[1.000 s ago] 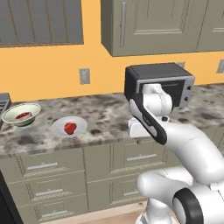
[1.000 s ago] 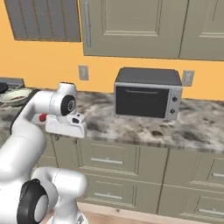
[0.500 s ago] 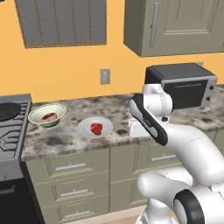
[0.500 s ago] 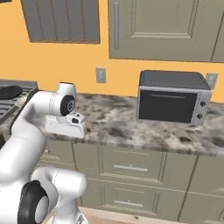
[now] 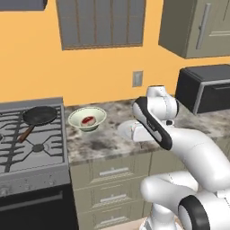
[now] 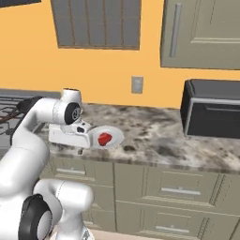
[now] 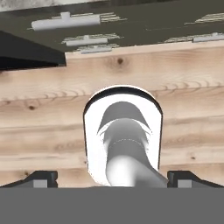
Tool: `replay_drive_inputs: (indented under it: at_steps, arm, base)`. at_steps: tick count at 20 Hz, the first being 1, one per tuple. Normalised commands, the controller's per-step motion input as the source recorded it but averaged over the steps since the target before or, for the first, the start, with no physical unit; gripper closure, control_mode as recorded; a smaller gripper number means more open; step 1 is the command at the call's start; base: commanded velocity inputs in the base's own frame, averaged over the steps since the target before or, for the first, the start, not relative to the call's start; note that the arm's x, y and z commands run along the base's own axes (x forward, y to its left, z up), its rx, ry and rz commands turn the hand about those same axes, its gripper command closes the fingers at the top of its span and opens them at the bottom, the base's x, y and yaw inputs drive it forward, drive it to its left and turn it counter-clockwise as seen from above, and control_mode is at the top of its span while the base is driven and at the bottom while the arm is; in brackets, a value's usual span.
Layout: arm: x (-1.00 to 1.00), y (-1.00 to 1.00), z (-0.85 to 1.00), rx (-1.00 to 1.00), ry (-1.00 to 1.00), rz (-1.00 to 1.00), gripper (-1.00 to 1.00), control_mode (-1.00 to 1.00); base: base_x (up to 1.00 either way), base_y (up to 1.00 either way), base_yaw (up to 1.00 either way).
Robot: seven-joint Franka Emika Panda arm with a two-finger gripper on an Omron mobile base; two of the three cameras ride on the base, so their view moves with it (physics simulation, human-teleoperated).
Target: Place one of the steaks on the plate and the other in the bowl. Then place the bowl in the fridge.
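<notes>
Gripper (image 7: 112,183) is released, holding nothing — one steak (image 5: 88,120) lies in the bowl (image 5: 87,118), the other steak (image 6: 105,138) on the plate (image 6: 112,132).

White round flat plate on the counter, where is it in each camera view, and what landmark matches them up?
Left base view: the flat round white plate peeks out left of the arm, right of the pale cream-green bowl.
Right base view: the plate lies centre-left, carrying a raw-red steak.
Hand view: faces the wooden floor.
Shared landmark: the grey wall outlet, above-right of the plate.
</notes>
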Motion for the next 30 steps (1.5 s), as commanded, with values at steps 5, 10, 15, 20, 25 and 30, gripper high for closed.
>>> replay_drive_inputs:
  at_steps: [5,10,15,20,25,30]
  arm:
    - [0.0,0.0,0.0,0.0,0.0,0.0,-1.0,1.0]
    - [0.0,0.0,0.0,0.0,0.0,0.0,-1.0,1.0]
    - [0.0,0.0,0.0,0.0,0.0,0.0,-1.0,1.0]
    - [0.0,0.0,0.0,0.0,0.0,0.0,-1.0,1.0]
    - [0.05,0.02,0.0,0.0,0.0,0.0,-1.0,-1.0]
    - [0.56,0.49,0.15,0.0,-0.14,-0.01,-1.0,-1.0]
  base:
    - [0.77,0.33,0.0]
    - [0.45,0.3,0.0]
    - [0.46,0.47,0.0]
    - [0.41,0.28,0.0]
    - [0.05,0.07,0.0]
    - [0.0,0.0,0.0]
